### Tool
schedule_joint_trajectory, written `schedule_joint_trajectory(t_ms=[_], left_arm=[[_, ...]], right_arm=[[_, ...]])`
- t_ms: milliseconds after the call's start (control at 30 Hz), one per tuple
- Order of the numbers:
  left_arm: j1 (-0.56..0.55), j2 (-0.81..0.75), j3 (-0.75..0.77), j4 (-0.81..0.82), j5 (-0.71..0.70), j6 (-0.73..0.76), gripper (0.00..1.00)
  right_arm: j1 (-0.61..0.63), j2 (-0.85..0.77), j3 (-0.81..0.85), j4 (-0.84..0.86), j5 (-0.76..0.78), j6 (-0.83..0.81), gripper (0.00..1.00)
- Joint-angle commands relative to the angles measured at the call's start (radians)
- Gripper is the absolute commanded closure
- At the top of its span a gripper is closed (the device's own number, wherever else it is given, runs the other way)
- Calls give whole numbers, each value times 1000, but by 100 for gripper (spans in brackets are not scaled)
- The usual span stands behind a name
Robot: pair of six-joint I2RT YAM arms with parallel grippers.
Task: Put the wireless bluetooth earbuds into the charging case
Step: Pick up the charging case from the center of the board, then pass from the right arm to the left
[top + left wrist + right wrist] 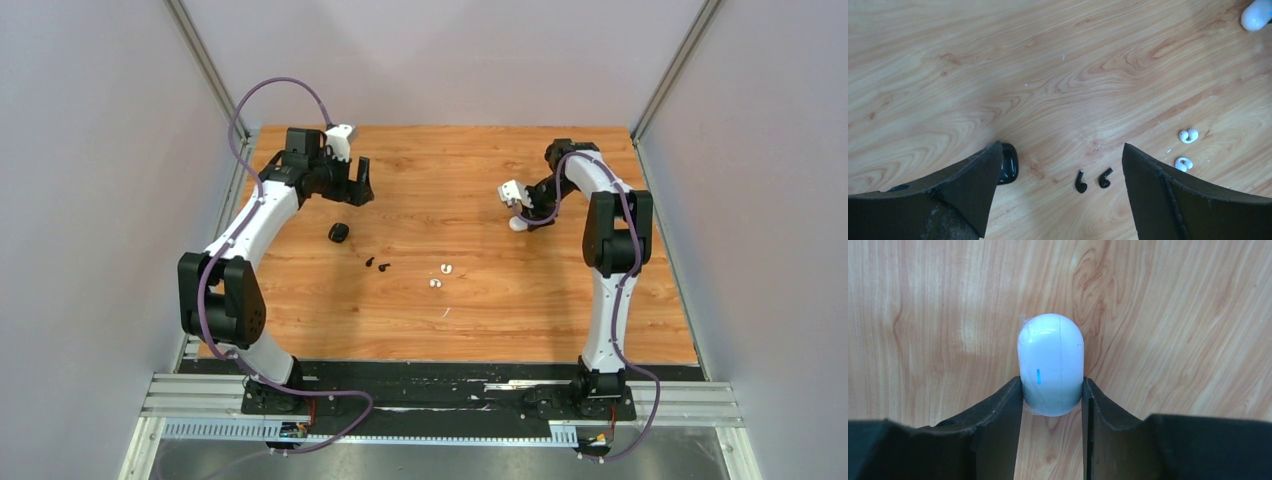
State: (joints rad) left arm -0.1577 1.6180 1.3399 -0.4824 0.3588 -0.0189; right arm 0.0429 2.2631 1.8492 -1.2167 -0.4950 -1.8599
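Two black earbuds (376,265) lie side by side on the wooden table; in the left wrist view (1092,180) they lie between my open fingers. Two white earbuds (440,275) lie to their right, also in the left wrist view (1186,149). A glossy black charging case (339,233) lies left of the black buds, partly behind my left finger (1009,169). My left gripper (358,186) (1062,146) is open and empty, hovering above. My right gripper (528,216) (1052,382) is shut on a closed white charging case (518,224) (1050,365) with a blue light, resting on the table.
The table (520,310) is walled by grey panels on the left, right and back. A black rail with both arm bases runs along the near edge (440,385). The white case also shows at the top right of the left wrist view (1257,14).
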Motion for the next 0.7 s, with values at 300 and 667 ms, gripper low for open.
schedule_joint_trajectory(t_ms=[300, 667], left_arm=[[-78, 55, 256, 166, 306, 36, 8], [-101, 146, 479, 186, 633, -69, 18]], right_arm=[[210, -563, -382, 941, -47, 817, 100], [409, -622, -351, 1273, 198, 1116, 100]])
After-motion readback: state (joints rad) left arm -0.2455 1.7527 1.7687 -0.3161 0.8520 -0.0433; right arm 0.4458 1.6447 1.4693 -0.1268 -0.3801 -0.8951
